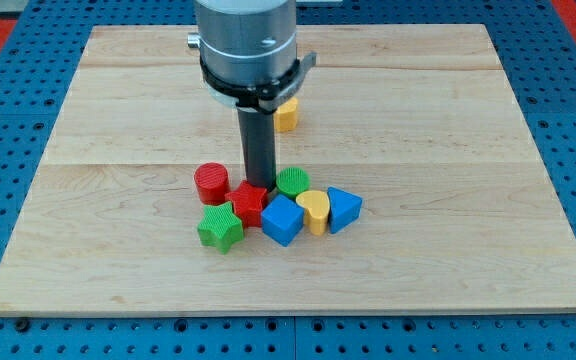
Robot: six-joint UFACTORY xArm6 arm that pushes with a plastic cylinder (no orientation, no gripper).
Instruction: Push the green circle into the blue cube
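The green circle (292,181) sits near the board's middle, just above the blue cube (282,219) and touching or nearly touching it. My tip (262,184) stands at the green circle's left side, between it and the red cylinder (211,184), right above a red star-like block (250,203). The red block hides part of the rod's lower end.
A green star (220,227) lies left of the blue cube. A yellow heart (314,211) and a blue triangle (343,209) lie right of the cube. A yellow block (286,114) sits higher up, partly hidden by the arm. All rest on the wooden board (448,150).
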